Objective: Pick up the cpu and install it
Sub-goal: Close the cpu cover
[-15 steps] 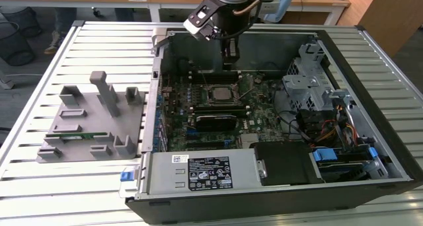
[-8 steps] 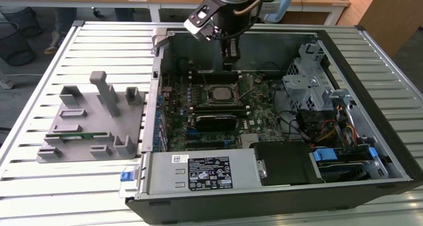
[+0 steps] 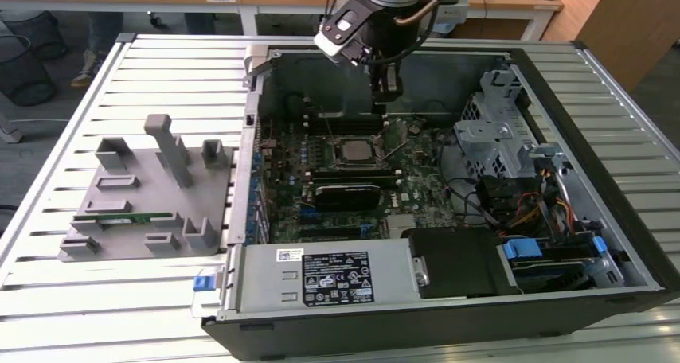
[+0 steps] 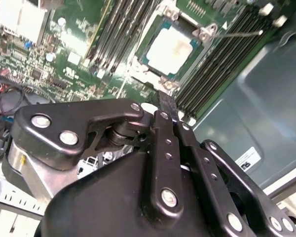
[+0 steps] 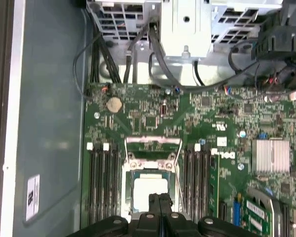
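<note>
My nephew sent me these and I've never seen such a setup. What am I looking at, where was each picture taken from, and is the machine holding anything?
This is a robot arm with a pincer at its end. It hangs over an open computer case that lies on a slatted metal table. The exterior view comes from a camera off the arm. Both wrist views come from cameras riding on the arm, looking past the pincer at the green motherboard. The cpu, the silver square, sits in its socket on that board, close to the pincer's tips. The pincer is shut and holds nothing. On the exterior view's left, a grey holder stands on the table with a thin green memory stick in it.
</note>
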Tool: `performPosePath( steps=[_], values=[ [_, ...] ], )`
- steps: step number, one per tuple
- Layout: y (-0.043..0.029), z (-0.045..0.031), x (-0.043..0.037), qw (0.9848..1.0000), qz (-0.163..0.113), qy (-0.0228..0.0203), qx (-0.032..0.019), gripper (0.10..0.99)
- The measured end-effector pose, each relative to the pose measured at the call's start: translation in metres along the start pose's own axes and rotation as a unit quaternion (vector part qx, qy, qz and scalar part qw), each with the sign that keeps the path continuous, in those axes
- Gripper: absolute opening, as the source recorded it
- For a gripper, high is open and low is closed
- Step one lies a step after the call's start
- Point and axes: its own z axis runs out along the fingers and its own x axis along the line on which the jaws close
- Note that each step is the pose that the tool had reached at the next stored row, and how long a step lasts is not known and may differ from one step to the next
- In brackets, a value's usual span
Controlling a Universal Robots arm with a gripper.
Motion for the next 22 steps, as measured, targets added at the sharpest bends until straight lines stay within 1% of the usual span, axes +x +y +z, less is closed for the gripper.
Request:
performPosePath(
  steps=[5, 11, 17, 21, 22],
  values=[
    [0.0075, 0.0018, 0.0, 1.0, 0.0, -0.0002, 0.0001, 0.106],
    [0.0219, 0.0061, -0.0002, 1.0, 0.0, -0.0001, 0.0003, 0.106],
    [0.0289, 0.013, -0.0003, 0.9999, -0.013, 0.0005, 0.0002, 0.106],
    [0.0297, 0.0169, -0.0005, 0.9999, -0.014, 0.0004, 0.0011, 0.106],
    [0.0309, 0.0183, -0.0006, 0.9999, -0.014, 0.0004, 0.0017, 0.106]
  ],
)
